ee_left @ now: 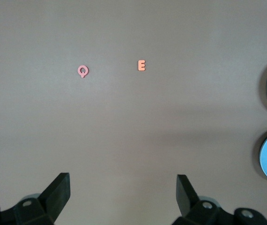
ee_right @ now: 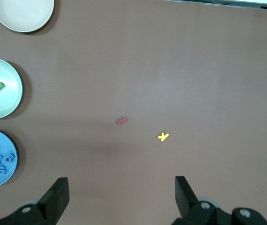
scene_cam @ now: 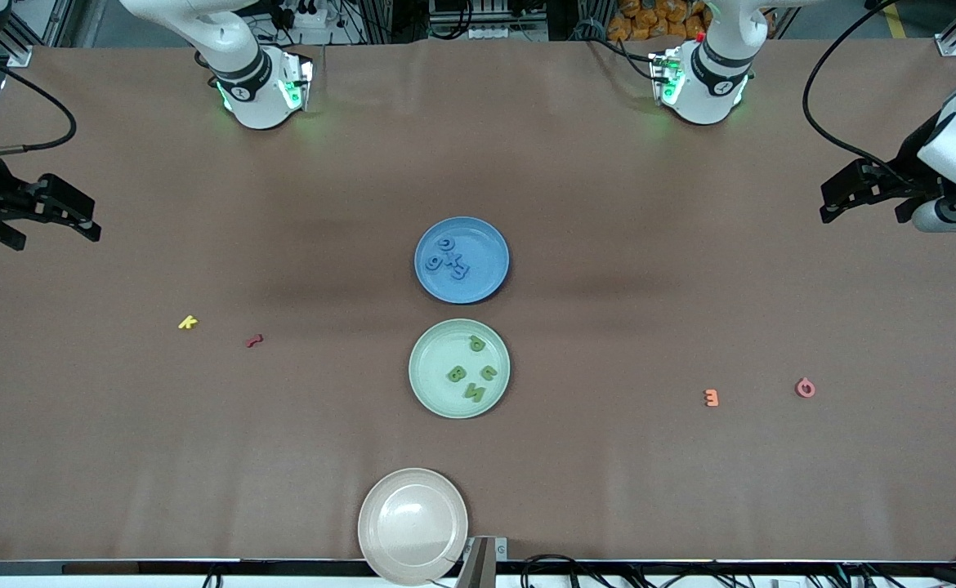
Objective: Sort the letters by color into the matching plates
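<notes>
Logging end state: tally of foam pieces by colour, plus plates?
Blue pieces, in the blue plate: 4
Green pieces, in the green plate: 4
Yellow piece: 1
Red piece: 1
Orange piece: 1
Pink piece: 1
Plates (blue, green, beige): 3
Total: 12 pieces, 3 plates

Even, diffuse overhead light is cast on the matte brown tabletop (scene_cam: 200,457), and no glare is seen on it. Soft, broad shadow bands are visible at mid-frame in all three views. A faint sheen is shown by the round beige plastic plate (scene_cam: 380,498). Focus is sharp; slightly darker corners are noted in both wrist views.
</notes>
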`<state>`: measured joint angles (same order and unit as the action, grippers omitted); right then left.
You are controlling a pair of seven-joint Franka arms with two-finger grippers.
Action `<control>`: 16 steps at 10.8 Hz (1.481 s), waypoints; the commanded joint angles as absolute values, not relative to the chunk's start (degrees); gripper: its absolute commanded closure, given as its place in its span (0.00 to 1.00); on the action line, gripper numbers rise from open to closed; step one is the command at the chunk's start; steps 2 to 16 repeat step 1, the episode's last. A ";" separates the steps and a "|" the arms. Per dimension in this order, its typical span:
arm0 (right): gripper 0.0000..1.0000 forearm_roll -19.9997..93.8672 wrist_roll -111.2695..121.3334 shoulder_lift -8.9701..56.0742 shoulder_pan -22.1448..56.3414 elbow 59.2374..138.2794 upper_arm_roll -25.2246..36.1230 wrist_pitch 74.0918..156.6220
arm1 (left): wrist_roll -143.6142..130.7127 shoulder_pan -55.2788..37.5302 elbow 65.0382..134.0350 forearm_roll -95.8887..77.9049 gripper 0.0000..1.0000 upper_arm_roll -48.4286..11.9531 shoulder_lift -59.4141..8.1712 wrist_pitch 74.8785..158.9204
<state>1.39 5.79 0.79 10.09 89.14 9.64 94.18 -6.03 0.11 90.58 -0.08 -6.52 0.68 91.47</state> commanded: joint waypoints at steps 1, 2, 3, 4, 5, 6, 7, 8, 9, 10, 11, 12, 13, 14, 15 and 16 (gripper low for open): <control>0.00 2.37 6.06 1.14 9.93 88.59 9.93 94.13 | -4.92 -0.26 89.56 0.53 0.00 -6.33 0.09 90.79; 0.00 2.37 6.06 1.14 9.93 88.59 9.93 94.13 | -4.92 -0.26 89.56 0.53 0.00 -6.33 0.09 90.79; 0.00 2.37 6.06 1.14 9.93 88.59 9.93 94.13 | -4.92 -0.26 89.56 0.53 0.00 -6.33 0.09 90.79; 0.00 2.37 6.06 1.14 9.93 88.59 9.93 94.13 | -4.92 -0.26 89.56 0.53 0.00 -6.33 0.09 90.79; 0.00 2.37 6.06 1.14 9.93 88.59 9.93 94.13 | -4.92 -0.26 89.56 0.53 0.00 -6.33 0.09 90.79; 0.00 2.37 6.06 1.14 9.93 88.59 9.93 94.13 | -4.92 -0.26 89.56 0.53 0.00 -6.33 0.09 90.79; 0.00 2.37 6.06 1.14 9.93 88.59 9.93 94.13 | -4.92 -0.26 89.56 0.53 0.00 -6.33 0.09 90.79; 0.00 2.37 6.06 1.14 9.93 88.59 9.93 94.13 | -4.92 -0.26 89.56 0.53 0.00 -6.33 0.09 90.79; 0.00 2.37 6.06 1.14 9.93 88.59 9.93 94.13 | -4.92 -0.26 89.56 0.53 0.00 -6.33 0.09 90.79; 0.00 2.37 6.06 1.14 9.93 88.59 9.93 94.13 | -4.92 -0.26 89.56 0.53 0.00 -6.33 0.09 90.79; 0.00 2.37 6.06 1.14 9.93 88.59 9.93 94.13 | -4.92 -0.26 89.56 0.53 0.00 -6.33 0.09 90.79; 0.00 2.37 6.06 1.14 9.93 88.59 9.93 94.13 | -4.92 -0.26 89.56 0.53 0.00 -6.33 0.09 90.79; 0.00 2.37 6.06 1.14 9.93 88.59 9.93 94.13 | -4.92 -0.26 89.56 0.53 0.00 -6.33 0.09 90.79; 0.00 2.37 6.06 1.14 9.93 88.59 9.93 94.13 | -4.92 -0.26 89.56 0.53 0.00 -6.33 0.09 90.79; 0.00 2.37 6.06 1.14 9.93 88.59 9.93 94.13 | -4.92 -0.26 89.56 0.53 0.00 -6.33 0.09 90.79; 0.00 2.37 6.06 1.14 9.93 88.59 9.93 94.13 | -4.92 -0.26 89.56 0.53 0.00 -6.33 0.09 90.79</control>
